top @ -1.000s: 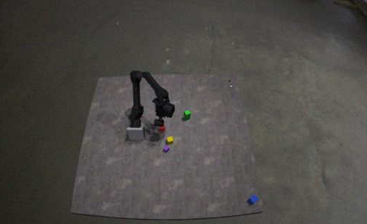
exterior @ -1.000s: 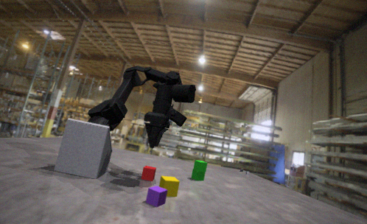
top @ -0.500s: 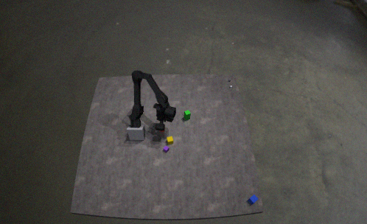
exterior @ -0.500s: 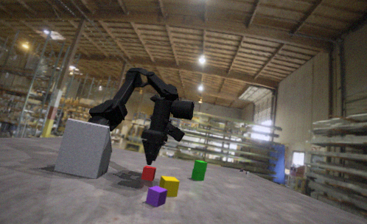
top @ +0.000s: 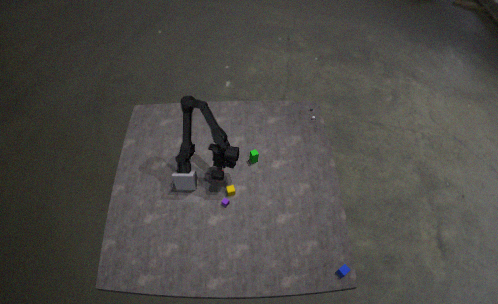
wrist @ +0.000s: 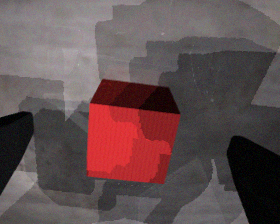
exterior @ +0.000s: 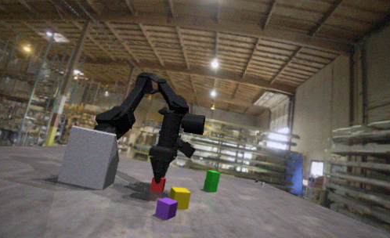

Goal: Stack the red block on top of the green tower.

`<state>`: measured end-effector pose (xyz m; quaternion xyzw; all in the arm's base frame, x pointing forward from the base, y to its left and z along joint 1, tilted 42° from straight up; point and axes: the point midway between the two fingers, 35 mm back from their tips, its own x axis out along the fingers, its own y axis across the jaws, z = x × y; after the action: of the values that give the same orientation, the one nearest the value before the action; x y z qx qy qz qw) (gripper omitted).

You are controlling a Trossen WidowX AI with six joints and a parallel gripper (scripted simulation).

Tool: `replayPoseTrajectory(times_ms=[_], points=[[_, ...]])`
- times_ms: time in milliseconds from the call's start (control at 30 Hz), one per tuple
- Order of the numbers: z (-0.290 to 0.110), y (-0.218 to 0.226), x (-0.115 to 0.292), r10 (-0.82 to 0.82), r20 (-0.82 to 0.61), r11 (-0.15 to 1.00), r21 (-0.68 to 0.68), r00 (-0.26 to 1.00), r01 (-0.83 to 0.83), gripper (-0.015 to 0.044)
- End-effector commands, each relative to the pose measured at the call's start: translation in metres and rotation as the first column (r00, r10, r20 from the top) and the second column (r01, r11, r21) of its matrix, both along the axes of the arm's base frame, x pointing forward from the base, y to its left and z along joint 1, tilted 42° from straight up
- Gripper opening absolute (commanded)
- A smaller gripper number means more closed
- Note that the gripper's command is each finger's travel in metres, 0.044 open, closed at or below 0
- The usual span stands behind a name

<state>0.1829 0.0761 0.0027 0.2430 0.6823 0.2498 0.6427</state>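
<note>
The red block (exterior: 157, 185) (wrist: 131, 136) lies on the grey mat, straight below my gripper. My gripper (exterior: 159, 177) (wrist: 134, 133) (top: 215, 176) is open and points down, its two dark fingers standing on either side of the block without touching it. In the top view the arm hides the red block. The green tower (top: 254, 156) (exterior: 211, 181) stands upright to the right of the gripper, a short way off.
A yellow block (top: 230, 189) (exterior: 180, 196) and a purple block (top: 225, 202) (exterior: 166, 207) lie close in front of the gripper. The grey robot base (top: 184, 181) (exterior: 88, 157) stands to the left. A blue block (top: 343, 270) lies at the mat's (top: 259, 240) far corner.
</note>
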Motion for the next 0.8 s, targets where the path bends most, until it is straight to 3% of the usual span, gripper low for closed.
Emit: replayPoseTrajectory(times_ms=[0,767], points=[[-0.005,0.004,-0.002,-0.004,-0.012,1.000,0.007,1.000,0.004,0.0440],[-0.016,0.016,-0.005,-0.004,-0.012,1.000,0.010,1.000,0.004,0.0440]])
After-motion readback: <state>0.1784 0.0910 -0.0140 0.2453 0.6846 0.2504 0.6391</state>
